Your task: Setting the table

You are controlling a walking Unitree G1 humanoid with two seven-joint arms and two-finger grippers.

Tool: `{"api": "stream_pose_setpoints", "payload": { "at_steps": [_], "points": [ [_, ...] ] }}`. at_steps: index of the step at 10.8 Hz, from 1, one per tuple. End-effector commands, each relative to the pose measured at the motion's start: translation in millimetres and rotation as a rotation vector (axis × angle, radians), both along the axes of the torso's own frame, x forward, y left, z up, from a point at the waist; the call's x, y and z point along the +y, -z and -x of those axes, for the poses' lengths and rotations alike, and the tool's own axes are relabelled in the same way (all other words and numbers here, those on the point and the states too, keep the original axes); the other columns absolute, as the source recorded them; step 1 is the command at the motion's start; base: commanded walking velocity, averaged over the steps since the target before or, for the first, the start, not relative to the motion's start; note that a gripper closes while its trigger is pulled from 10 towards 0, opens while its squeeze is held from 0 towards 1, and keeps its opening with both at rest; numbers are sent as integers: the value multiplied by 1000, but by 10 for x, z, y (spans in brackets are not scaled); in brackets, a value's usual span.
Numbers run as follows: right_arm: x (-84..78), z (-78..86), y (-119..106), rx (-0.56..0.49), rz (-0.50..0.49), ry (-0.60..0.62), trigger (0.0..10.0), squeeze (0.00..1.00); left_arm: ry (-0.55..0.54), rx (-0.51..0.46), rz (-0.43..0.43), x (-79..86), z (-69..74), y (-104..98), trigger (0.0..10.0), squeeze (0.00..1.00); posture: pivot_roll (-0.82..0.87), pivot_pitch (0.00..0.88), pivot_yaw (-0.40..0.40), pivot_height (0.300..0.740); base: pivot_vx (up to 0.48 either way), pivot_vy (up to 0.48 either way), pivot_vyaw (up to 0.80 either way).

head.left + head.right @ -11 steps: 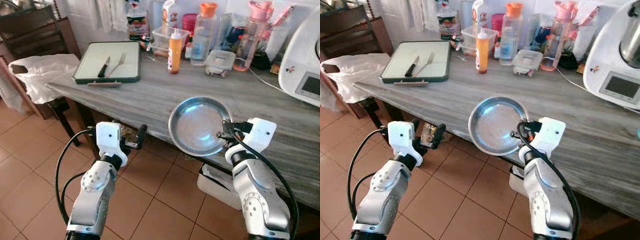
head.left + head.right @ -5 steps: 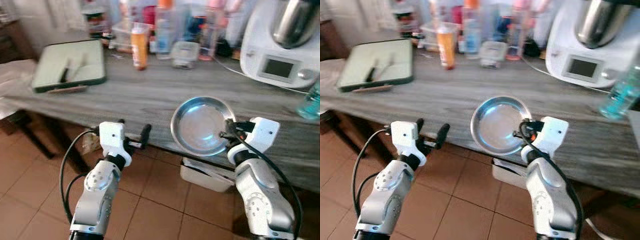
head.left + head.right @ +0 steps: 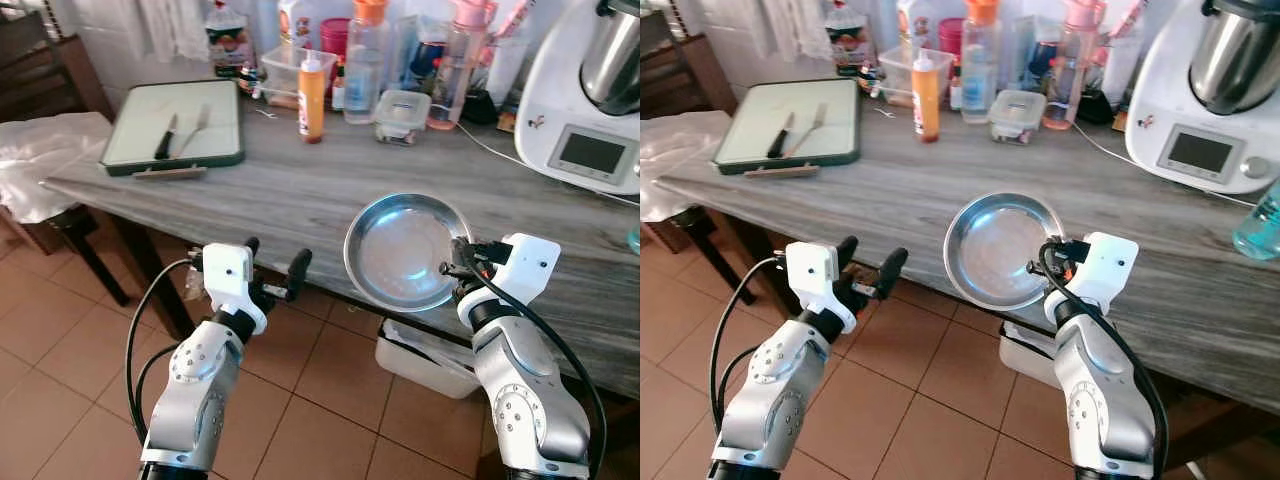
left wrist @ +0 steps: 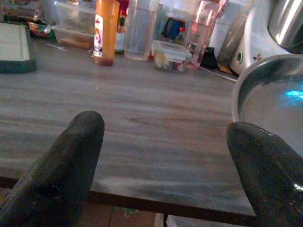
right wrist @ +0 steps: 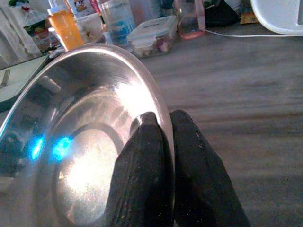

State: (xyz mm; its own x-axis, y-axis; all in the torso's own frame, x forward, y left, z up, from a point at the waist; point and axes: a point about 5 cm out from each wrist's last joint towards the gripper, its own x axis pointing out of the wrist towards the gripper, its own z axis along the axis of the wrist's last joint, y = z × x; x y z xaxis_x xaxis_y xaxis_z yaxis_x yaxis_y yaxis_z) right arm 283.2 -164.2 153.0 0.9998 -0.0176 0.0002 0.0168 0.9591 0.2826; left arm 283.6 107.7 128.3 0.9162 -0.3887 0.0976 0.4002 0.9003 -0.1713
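My right gripper (image 3: 455,268) is shut on the rim of a round steel plate (image 3: 405,251), holding it tilted above the front edge of the grey wooden table (image 3: 290,190). In the right wrist view both black fingers (image 5: 156,156) pinch the steel plate's rim (image 5: 85,142). My left gripper (image 3: 275,268) stands open with nothing in it, just in front of the table's edge and left of the plate. A green tray (image 3: 175,125) at the table's far left carries a knife (image 3: 165,137) and a fork (image 3: 196,125).
Along the back of the table stand an orange bottle (image 3: 311,82), clear bottles, a lidded food box (image 3: 400,110) and a white kitchen machine (image 3: 590,110). A white bag (image 3: 40,160) lies on a chair to the left. A white bin (image 3: 425,355) sits under the table.
The camera has swung, first right and then back left, so the whole scene shifted. The right gripper keeps its hold on the plate and the left stays open.
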Motion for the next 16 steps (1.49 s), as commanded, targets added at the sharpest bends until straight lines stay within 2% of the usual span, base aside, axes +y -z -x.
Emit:
{"api": "stream_pose_setpoints", "payload": {
  "at_steps": [1, 9, 11, 13, 16],
  "points": [
    [4, -8, -96, -34, 4, -2, 10000, 0, 3, -12, 1, 3, 20, -25, 10000, 0, -37, 58, 8, 740, 259, 0, 0],
    [-31, 28, -82, -19, 8, 16, 10000, 0, 13, -4, -2, -13, 26, -4, 10000, 0, -48, 65, 5, 740, 290, 0, 0],
    [-23, 23, -100, -19, 4, 15, 10000, 0, 17, 11, -9, -10, 36, 24, 10000, 0, -49, 65, 4, 740, 0, 0, 0],
    [1, 49, -139, -18, -14, 7, 10000, 0, 35, 30, -16, 14, 65, 60, 10000, 0, -51, 65, 3, 740, 0, 0, 0],
    [34, 185, -175, 0, -32, -13, 10000, 0, 143, 74, -58, 85, 208, 129, 10000, 0, -50, 69, 2, 740, 0, 0, 0]
  ]
}}
